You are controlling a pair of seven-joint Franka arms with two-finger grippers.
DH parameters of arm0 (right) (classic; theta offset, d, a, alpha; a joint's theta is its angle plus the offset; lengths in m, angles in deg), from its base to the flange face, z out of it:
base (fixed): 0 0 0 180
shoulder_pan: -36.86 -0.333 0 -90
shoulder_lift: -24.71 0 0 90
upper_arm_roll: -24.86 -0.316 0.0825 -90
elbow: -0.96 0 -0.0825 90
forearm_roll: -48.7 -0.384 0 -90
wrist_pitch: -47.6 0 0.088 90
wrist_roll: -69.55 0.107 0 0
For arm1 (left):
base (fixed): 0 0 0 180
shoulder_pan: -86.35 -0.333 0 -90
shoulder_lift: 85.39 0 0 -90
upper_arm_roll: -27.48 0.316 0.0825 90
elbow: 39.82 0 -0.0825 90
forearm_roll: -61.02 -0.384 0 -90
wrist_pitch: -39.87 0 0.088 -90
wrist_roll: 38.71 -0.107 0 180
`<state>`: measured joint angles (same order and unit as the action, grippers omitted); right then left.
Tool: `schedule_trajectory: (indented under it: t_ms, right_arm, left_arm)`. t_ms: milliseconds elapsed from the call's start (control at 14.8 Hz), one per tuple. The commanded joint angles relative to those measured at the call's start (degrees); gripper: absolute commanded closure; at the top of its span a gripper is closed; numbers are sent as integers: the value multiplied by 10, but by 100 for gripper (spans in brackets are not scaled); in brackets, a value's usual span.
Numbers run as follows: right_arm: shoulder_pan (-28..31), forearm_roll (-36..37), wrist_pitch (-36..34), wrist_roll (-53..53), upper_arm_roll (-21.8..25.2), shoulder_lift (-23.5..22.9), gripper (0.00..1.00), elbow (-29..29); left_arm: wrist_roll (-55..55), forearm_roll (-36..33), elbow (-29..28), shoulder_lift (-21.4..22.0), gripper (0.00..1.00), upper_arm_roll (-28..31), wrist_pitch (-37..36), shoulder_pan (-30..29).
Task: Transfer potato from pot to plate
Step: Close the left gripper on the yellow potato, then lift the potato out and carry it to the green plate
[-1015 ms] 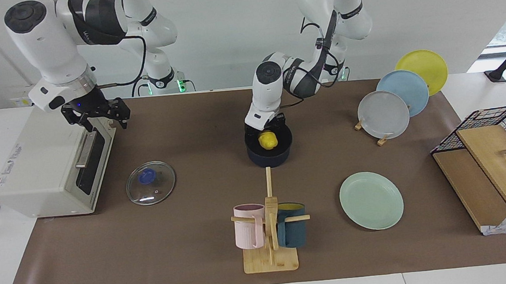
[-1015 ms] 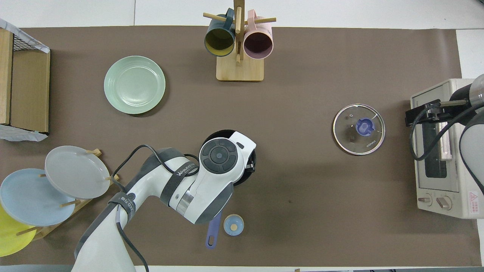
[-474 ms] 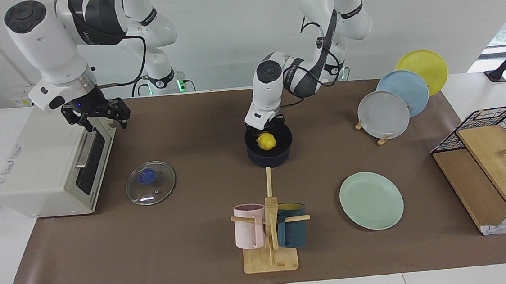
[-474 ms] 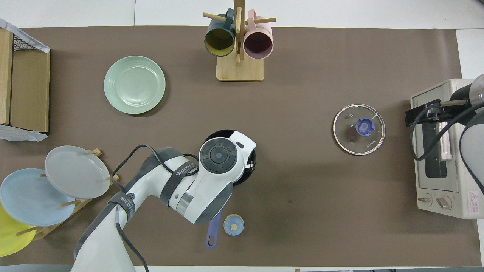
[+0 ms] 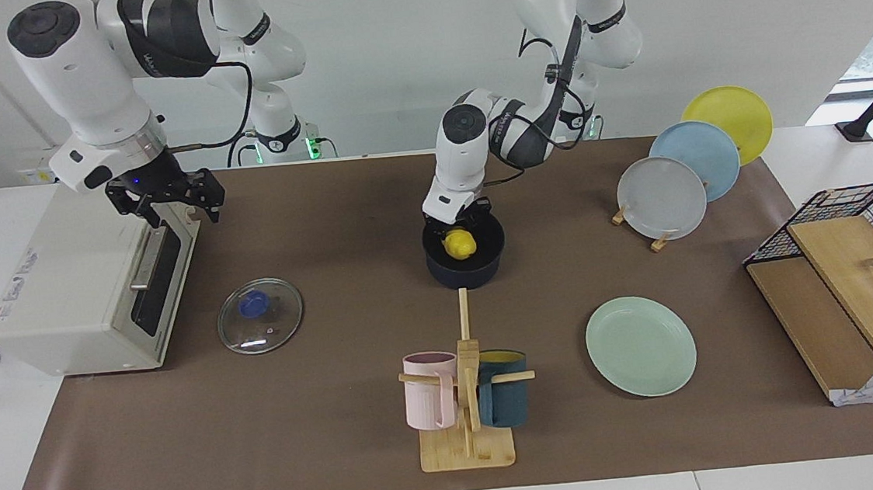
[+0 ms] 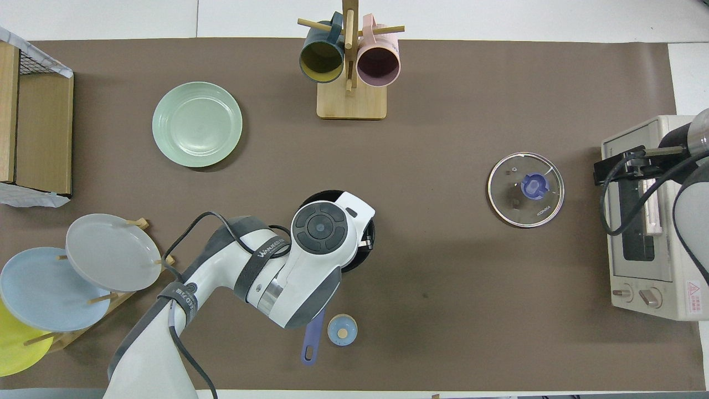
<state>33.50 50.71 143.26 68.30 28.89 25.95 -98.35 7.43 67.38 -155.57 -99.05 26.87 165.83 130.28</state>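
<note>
The left gripper (image 5: 457, 226) is reaching into the round navy pot (image 5: 465, 267), now clamping the lumpy yellow potato (image 5: 460, 244) it merely straddled a second ago. The right gripper (image 5: 168, 196) is waiting spread wide over the toaster oven (image 5: 73, 281). Farthest out, the smooth mint-green plate (image 5: 640, 346) is lying bare.

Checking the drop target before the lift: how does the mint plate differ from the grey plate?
The mint plate lies flat on the mat, farther from the robots; the grey plate stands tilted in a wooden rack, nearer to them. The mint plate is alone; the grey plate has a blue plate and a yellow plate racked with it. Both are round, bare and toward the left arm's end of the table.
</note>
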Motion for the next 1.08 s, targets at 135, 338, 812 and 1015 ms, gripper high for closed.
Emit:
schedule_trajectory:
  t_ms: [135, 338, 812, 1015]
  right_arm:
    - [0, -8, 2, 9, 2, 4, 0, -4]
    - [0, -8, 2, 9, 2, 4, 0, -4]
    - [0, -8, 2, 9, 2, 4, 0, -4]
    - [0, -8, 2, 9, 2, 4, 0, -4]
  left_arm:
    - [-15, 10, 21, 25, 100, 8, -48, -9]
    - [-16, 10, 36, 28, 100, 8, -68, -10]
    - [-56, 21, 121, 41, 100, 7, -175, -69]
    - [-119, 35, 205, 31, 100, 11, -256, -127]
